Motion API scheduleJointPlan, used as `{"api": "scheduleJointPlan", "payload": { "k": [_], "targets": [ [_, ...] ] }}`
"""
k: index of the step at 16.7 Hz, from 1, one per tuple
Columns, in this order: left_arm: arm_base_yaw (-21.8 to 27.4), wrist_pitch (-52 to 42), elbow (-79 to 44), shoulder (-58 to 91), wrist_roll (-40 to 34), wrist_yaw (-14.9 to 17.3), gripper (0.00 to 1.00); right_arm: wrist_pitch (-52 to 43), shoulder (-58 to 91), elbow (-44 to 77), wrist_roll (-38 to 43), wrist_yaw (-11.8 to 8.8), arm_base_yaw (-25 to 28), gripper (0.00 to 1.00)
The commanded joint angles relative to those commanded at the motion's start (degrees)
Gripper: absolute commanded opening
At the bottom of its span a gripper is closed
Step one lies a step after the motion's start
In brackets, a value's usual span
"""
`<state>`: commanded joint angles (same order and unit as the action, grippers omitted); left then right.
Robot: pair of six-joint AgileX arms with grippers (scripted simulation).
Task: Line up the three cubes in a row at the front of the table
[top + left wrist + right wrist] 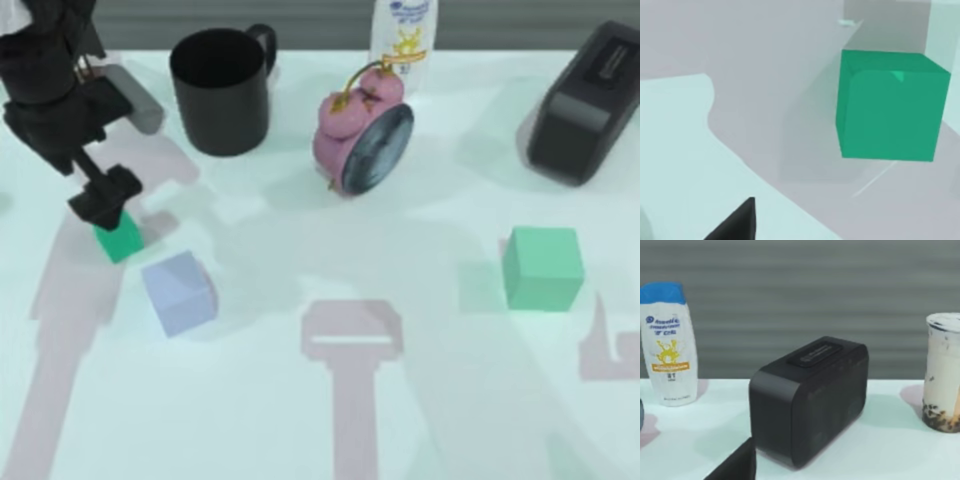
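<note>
The small bright green cube sits at the left of the table, and my left gripper hovers just behind and above it, open, holding nothing. In the left wrist view this cube lies ahead, clear of the one dark fingertip that shows. Just in front and to the right rests the pale lavender-blue cube. The larger mint-green cube stands far to the right. My right arm is out of the top view; one fingertip shows in its wrist view, with nothing held.
Along the back stand a black mug, a pink alarm clock, a white shampoo bottle and a black speaker. A milk-tea cup stands beside the speaker in the right wrist view.
</note>
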<state>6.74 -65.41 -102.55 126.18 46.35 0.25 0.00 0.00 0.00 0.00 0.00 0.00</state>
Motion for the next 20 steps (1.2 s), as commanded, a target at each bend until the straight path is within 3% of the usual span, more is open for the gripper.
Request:
{"api": "scheduleJointPlan", "payload": {
  "k": [9, 15, 20],
  "targets": [
    [-0.1, 0.1, -1.8, 3.0, 1.1, 0.0, 1.00, 0.0, 0.0, 0.0, 0.0, 0.0, 0.0, 1.00],
    [0.0, 13.2, 5.6, 8.0, 1.1, 0.0, 1.00, 0.0, 0.0, 0.0, 0.0, 0.0, 0.0, 1.00],
    [0.0, 15.6, 7.2, 9.4, 1.2, 0.0, 1.00, 0.0, 0.0, 0.0, 0.0, 0.0, 0.0, 1.00]
  ]
}}
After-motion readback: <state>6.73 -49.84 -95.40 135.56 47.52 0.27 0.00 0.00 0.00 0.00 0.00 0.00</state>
